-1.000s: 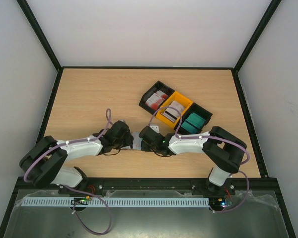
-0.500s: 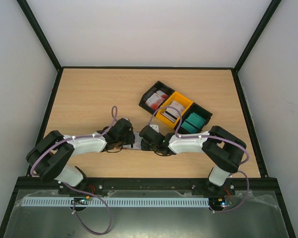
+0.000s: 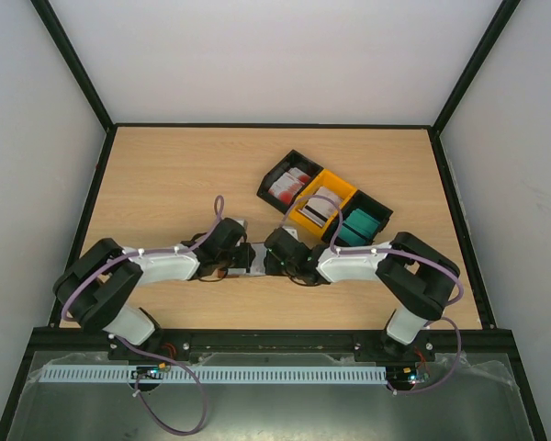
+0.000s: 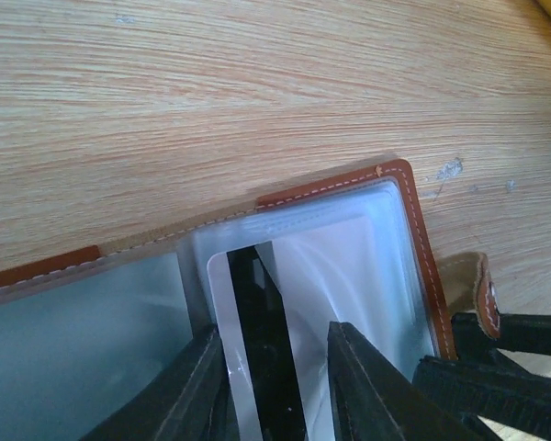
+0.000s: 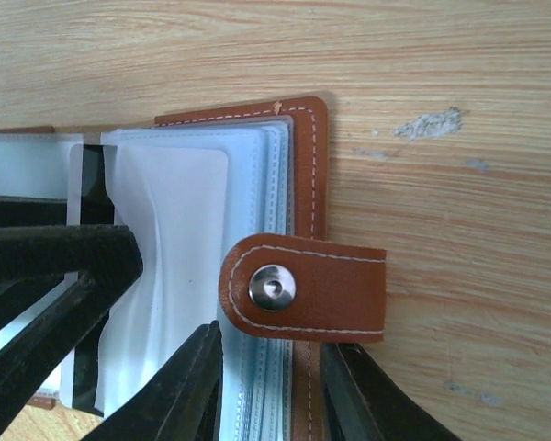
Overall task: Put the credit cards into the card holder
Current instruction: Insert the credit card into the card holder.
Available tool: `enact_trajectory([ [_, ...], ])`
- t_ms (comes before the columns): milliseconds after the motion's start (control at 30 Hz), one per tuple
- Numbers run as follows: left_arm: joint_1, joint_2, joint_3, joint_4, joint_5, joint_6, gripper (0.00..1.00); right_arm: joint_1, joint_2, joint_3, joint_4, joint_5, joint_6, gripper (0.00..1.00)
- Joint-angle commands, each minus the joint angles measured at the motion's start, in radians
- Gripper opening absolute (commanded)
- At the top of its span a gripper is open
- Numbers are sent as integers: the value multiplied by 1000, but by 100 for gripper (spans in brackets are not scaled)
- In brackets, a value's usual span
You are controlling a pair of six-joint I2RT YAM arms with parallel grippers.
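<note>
The brown leather card holder (image 3: 255,258) lies open on the table between both arms, its clear sleeves showing. In the left wrist view a white credit card (image 4: 219,312) with a black stripe lies against a sleeve of the card holder (image 4: 421,239), between the parted fingers of my left gripper (image 4: 274,335). No grip on it shows. My right gripper (image 5: 268,344) is part open at the edge of the card holder (image 5: 308,156), its fingers around the stacked sleeves and cover just below the snap strap (image 5: 331,294). The left gripper's fingers (image 5: 64,253) reach in from the left there.
A three-compartment tray (image 3: 375,200) stands behind the right gripper (image 3: 277,253). It holds red-and-white cards (image 3: 289,184), striped white cards (image 3: 320,208) in the yellow middle bin and teal cards (image 3: 356,228). Black frame rails border the wooden table.
The left arm has pushed its gripper a little right and away, closer to the card holder. The right gripper has edged slightly away with it, still around the edge of the holder.
</note>
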Motion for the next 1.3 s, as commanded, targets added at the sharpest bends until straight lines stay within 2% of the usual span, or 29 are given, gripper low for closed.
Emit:
enact_trajectory([
  [0,-14,5,9,-71,60,-16,34,-9,2,-27,9,-10,-15,29],
  [100,-14,-48,0,-113,18,-55,38,-9,-3,-27,-1,-4,-13,30],
  [233,-14,-94,-39,-97,57,-87,49,-10,-1,-29,3,-19,-13,29],
  [333,-14,-98,-59,-75,79,-106,51,-9,1,-33,9,-31,-14,30],
  [467,-14,-87,-61,-64,87,-113,50,-10,2,-35,19,-45,-14,29],
  [633,-23,-63,-54,-29,113,-106,40,-9,7,-36,27,-57,-16,30],
  [867,-50,-46,-34,-29,105,-83,37,-9,0,-38,34,-57,-17,29],
  [1067,-55,-94,-35,-95,39,-97,38,-9,-55,-42,-12,27,0,31],
  [1267,-55,-149,-35,-182,-13,-120,47,-9,-123,-36,-49,31,-22,45],
])
